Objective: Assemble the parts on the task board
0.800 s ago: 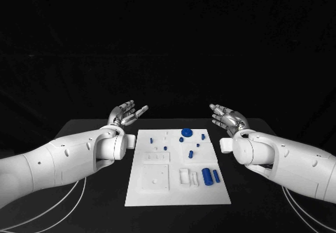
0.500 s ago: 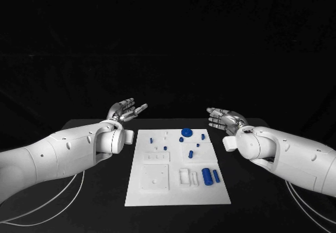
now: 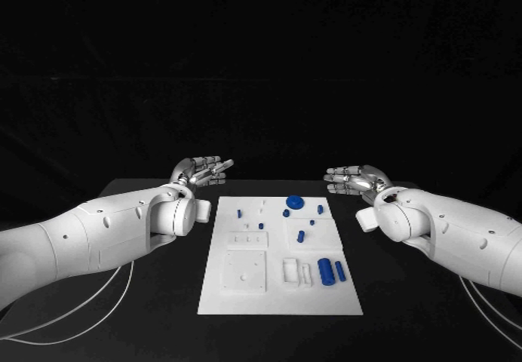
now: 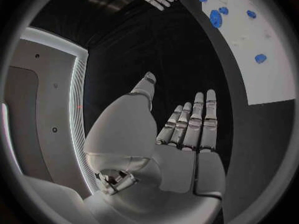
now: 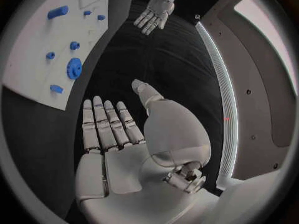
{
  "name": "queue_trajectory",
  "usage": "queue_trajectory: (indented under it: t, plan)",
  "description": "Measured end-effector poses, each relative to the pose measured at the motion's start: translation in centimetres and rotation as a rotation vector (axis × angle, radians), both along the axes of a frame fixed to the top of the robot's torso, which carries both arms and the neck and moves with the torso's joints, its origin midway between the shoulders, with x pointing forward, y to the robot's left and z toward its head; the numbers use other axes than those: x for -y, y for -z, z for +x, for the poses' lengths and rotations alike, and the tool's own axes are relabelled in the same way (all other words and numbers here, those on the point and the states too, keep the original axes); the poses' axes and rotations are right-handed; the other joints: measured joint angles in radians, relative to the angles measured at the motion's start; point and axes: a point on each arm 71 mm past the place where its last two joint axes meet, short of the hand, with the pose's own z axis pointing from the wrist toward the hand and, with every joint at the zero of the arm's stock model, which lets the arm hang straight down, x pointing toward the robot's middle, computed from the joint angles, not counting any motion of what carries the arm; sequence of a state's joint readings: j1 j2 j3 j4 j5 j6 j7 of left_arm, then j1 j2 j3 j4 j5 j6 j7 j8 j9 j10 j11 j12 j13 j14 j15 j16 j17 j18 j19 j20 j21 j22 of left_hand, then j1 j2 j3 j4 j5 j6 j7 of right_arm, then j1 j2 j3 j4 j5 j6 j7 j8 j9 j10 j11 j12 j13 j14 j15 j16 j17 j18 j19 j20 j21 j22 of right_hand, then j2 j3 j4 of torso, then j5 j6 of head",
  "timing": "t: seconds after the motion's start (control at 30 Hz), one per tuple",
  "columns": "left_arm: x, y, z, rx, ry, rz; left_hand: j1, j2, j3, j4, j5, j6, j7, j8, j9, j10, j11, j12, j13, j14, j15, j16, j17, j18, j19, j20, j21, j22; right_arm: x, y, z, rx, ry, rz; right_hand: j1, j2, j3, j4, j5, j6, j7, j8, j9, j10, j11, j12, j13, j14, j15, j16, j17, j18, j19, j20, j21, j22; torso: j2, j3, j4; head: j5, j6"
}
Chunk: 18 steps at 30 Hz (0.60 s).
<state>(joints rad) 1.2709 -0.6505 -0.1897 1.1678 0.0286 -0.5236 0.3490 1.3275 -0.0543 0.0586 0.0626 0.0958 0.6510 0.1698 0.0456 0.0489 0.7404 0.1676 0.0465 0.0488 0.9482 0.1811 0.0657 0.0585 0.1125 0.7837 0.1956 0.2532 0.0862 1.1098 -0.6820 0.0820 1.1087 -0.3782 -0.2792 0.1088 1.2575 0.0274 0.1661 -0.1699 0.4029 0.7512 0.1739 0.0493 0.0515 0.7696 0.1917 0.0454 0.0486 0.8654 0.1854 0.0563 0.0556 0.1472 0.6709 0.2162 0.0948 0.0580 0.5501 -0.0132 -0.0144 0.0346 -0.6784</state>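
The white task board (image 3: 277, 290) lies in the middle of the black table. Blue parts sit on it: a round gear (image 3: 295, 201) at the far end, small pegs (image 3: 300, 236) near the middle, and two long cylinders (image 3: 325, 269) toward the near right. My left hand (image 3: 201, 171) hovers off the board's far left corner, fingers spread, holding nothing. My right hand (image 3: 357, 180) hovers off the far right corner, also spread and empty. The left hand (image 4: 181, 134) and the gear (image 4: 216, 18) appear in the left wrist view; the right hand (image 5: 118, 129) and the gear (image 5: 74, 67) in the right wrist view.
Black table (image 3: 142, 302) surface stretches on both sides of the board. White cables (image 3: 109, 302) trail over the table under my left arm, and others (image 3: 479, 309) under my right arm.
Both hands have tipped forward and turned inward, fingers now pointing toward each other above the far end of the board. The camera has shifted slightly. The parts have not moved.
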Motion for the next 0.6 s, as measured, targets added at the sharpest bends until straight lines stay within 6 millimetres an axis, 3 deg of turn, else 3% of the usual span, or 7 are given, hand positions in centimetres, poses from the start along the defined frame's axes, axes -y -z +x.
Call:
queue_trajectory:
  t: [0.1, 0.2, 0.3, 0.43, 0.5, 0.57, 0.6]
  plan:
    - [0.0, 0.0, 0.0, -0.001, 0.005, -0.003, -0.011, 0.027, -0.026, -0.033, 0.0, 0.065, 0.002, 0.0, 0.002, 0.082, 0.002, 0.004, 0.003, 0.055, -0.007, 0.0, 0.001, -0.025, 0.027, -0.027, 0.021, -0.001, -0.1, -0.2, 0.4, 0.052, -0.029, -0.105, 0.001, -0.01, 0.033, -0.033, 0.0, 0.117, -0.009, 0.005, 0.006, 0.122, -0.024, 0.002, 0.004, 0.17, -0.044, 0.018, 0.011, 0.0, 0.161, -0.05, 0.044, 0.011, 0.0, -0.0023, 0.0018, 0.001, -0.001]
    - [0.0, -0.1, 0.0, -0.002, 0.012, -0.007, -0.018, 0.04, -0.039, -0.054, 0.0, 0.069, 0.002, 0.0, 0.002, 0.089, 0.002, 0.004, 0.003, 0.058, -0.008, 0.0, 0.001, -0.028, 0.03, -0.03, 0.023, -0.009, -0.3, -0.5, 0.7, 0.114, -0.069, -0.225, 0.005, -0.024, 0.056, -0.056, -0.011, 0.199, -0.019, 0.006, 0.009, 0.209, -0.047, 0.007, 0.005, 0.343, -0.095, 0.062, 0.038, -0.001, 0.328, -0.104, 0.109, 0.032, -0.001, -0.0042, 0.0065, -0.004, -0.001]
    - [0.0, -0.1, -0.1, -0.003, 0.02, -0.012, -0.018, 0.04, -0.041, -0.055, 0.0, 0.069, 0.002, 0.0, 0.002, 0.079, 0.001, 0.004, 0.003, 0.058, -0.008, 0.0, 0.001, -0.028, 0.03, -0.03, 0.027, -0.011, -0.9, -1.1, 1.1, 0.182, -0.115, -0.342, 0.009, -0.028, 0.069, -0.075, -0.032, 0.254, -0.028, 0.006, 0.01, 0.268, -0.067, 0.007, 0.006, 0.46, -0.136, 0.181, 0.11, -0.002, 0.469, -0.155, 0.187, 0.068, 0.002, -0.0041, 0.0126, -0.012, 0.0]
    - [0.0, -0.2, -0.2, -0.005, 0.032, -0.02, -0.018, 0.04, -0.041, -0.055, 0.0, 0.06, 0.0, 0.0, 0.002, 0.064, -0.001, 0.004, 0.003, 0.058, -0.008, 0.0, 0.001, -0.028, 0.03, -0.03, 0.027, -0.011, -1.9, -2.0, 1.6, 0.267, -0.174, -0.488, 0.007, -0.04, 0.095, -0.094, -0.052, 0.299, -0.036, 0.006, 0.01, 0.315, -0.082, 0.007, 0.006, 0.538, -0.172, 0.374, 0.232, -0.01, 0.591, -0.205, 0.297, 0.132, 0.007, -0.0017, 0.0183, -0.021, 0.003]
    - [0.2, -0.2, -0.3, -0.006, 0.04, -0.025, -0.018, 0.04, -0.041, -0.055, 0.0, 0.06, 0.0, 0.0, 0.002, 0.062, 0.001, 0.004, 0.003, 0.058, -0.008, 0.0, 0.001, -0.028, 0.03, -0.03, 0.027, -0.011, -2.4, -2.3, 1.8, 0.3, -0.199, -0.551, 0.008, -0.048, 0.112, -0.097, -0.058, 0.311, -0.041, 0.006, 0.011, 0.326, -0.088, 0.007, 0.008, 0.551, -0.185, 0.455, 0.283, -0.011, 0.625, -0.22, 0.343, 0.165, 0.01, -0.0002, 0.0203, -0.024, 0.003]
    - [0.4, -0.4, -0.5, -0.007, 0.051, -0.032, -0.018, 0.04, -0.041, -0.055, 0.0, 0.06, 0.0, 0.0, 0.002, 0.06, 0.002, 0.004, 0.003, 0.058, -0.008, 0.0, 0.001, -0.028, 0.03, -0.03, 0.027, -0.011, -2.9, -2.7, 2.0, 0.337, -0.223, -0.623, 0.001, -0.07, 0.151, -0.106, -0.084, 0.342, -0.046, 0.006, 0.012, 0.356, -0.099, 0.007, 0.008, 0.585, -0.206, 0.68, 0.42, -0.014, 0.707, -0.254, 0.468, 0.263, 0.014, 0.0013, 0.0226, -0.027, 0.003]
    - [0.5, -0.5, -0.5, -0.007, 0.056, -0.035, -0.018, 0.04, -0.041, -0.055, 0.0, 0.06, 0.0, 0.0, 0.002, 0.06, 0.003, 0.004, 0.003, 0.058, -0.008, 0.0, 0.001, -0.028, 0.03, -0.03, 0.027, -0.011, -3.1, -2.8, 2.1, 0.352, -0.233, -0.651, 0.001, -0.07, 0.154, -0.107, -0.09, 0.345, -0.047, 0.006, 0.012, 0.358, -0.101, 0.008, 0.008, 0.587, -0.207, 0.72, 0.44, -0.01, 0.717, -0.257, 0.487, 0.28, 0.016, 0.0017, 0.0235, -0.028, 0.003]
